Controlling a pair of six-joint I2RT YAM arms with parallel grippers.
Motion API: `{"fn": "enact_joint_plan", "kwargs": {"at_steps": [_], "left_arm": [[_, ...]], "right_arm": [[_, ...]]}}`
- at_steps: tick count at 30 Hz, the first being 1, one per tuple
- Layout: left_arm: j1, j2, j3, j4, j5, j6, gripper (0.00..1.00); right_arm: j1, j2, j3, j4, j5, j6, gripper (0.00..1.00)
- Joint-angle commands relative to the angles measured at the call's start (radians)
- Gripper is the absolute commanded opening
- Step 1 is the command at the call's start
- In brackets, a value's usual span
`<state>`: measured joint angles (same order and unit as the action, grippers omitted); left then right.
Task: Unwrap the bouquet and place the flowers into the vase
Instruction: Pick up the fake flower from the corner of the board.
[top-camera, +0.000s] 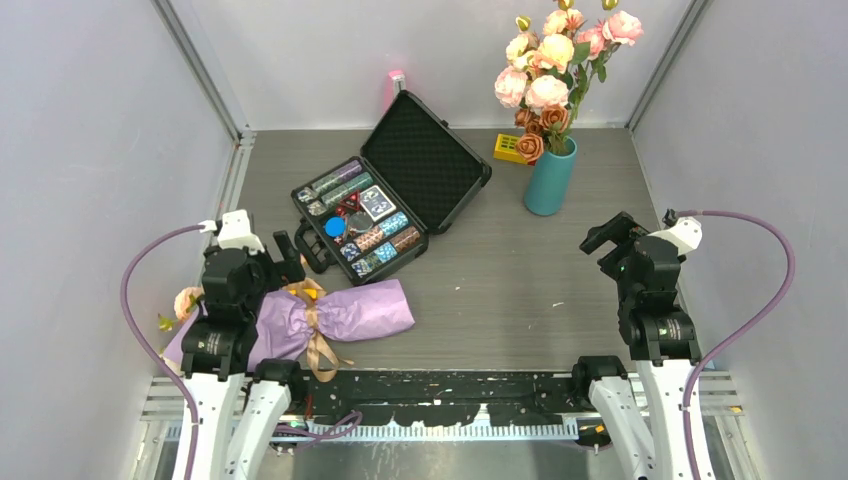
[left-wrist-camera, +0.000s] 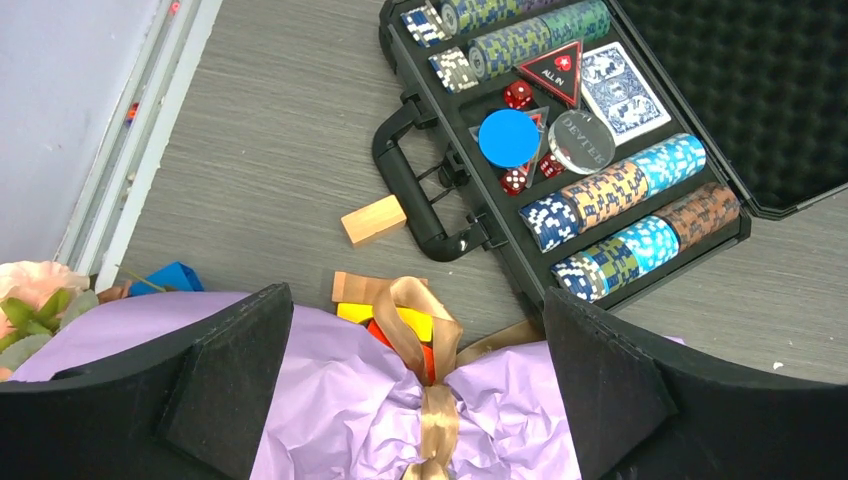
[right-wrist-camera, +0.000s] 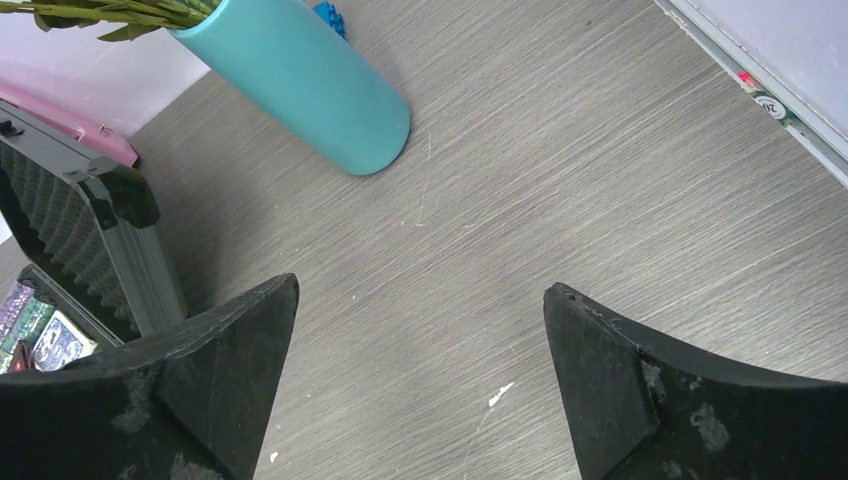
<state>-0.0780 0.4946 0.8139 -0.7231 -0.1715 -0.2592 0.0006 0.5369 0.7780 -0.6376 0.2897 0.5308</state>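
We see bright, even light from overhead, with no harsh glare. Beyond the right wrist's black fingers (right-wrist-camera: 620, 400), the tall matte teal-blue vase (right-wrist-camera: 300, 80) throws only a faint, soft shadow on the grey wood-grain desk (right-wrist-camera: 560, 200). The desk grain is sharp; the fingers themselves, close at the bottom edge, look slightly soft.

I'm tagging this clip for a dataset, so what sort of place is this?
Probably a robot test cell, not a home: plain grey walls on metal framing, a grey wood-grain table, and unrelated props, a poker chip case and a wrapped bouquet.
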Motion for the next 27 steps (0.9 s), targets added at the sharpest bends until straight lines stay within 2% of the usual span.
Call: {"fn": "enact_joint_plan", "kwargs": {"at_steps": [1, 7, 11, 14, 15, 18, 21, 24, 27], "left_arm": [[0.006, 0.010, 0.024, -0.002, -0.018, -0.006, 1.00], [0.005, 0.006, 0.015, 0.011, 0.036, -0.005, 1.00], [0.004, 0.021, 0.007, 0.002, 0.046, 0.005, 1.00], [0.004, 0.042, 0.005, -0.004, 0.057, 0.003, 1.00], [0.005, 0.053, 0.007, -0.001, 0.085, 0.000, 1.00], [0.005, 0.105, 0.018, 0.007, 0.195, -0.008, 1.00], [0.006, 0.163, 0.048, -0.011, 0.182, -0.027, 1.00], [0.016, 0.168, 0.054, -0.001, 0.180, -0.041, 1.00], [0.026, 0.143, 0.032, 0.031, 0.192, -0.058, 1.00]], "right_arm": [[-0.001, -0.001, 0.014, 0.029, -0.001, 0.015, 0.99], [-0.001, -0.001, 0.015, 0.029, -0.024, 0.020, 0.99], [-0.001, -0.015, -0.001, 0.051, -0.099, -0.002, 1.00], [-0.001, -0.029, -0.027, 0.105, -0.245, -0.024, 1.00], [-0.001, -0.029, -0.036, 0.140, -0.335, -0.028, 1.00], [-0.001, -0.005, -0.060, 0.181, -0.450, -0.037, 0.99], [-0.001, 0.046, -0.063, 0.206, -0.566, -0.040, 0.97], [0.063, 0.073, -0.073, 0.232, -0.618, -0.041, 0.96], [0.148, 0.094, -0.078, 0.256, -0.597, -0.057, 0.96]]}}
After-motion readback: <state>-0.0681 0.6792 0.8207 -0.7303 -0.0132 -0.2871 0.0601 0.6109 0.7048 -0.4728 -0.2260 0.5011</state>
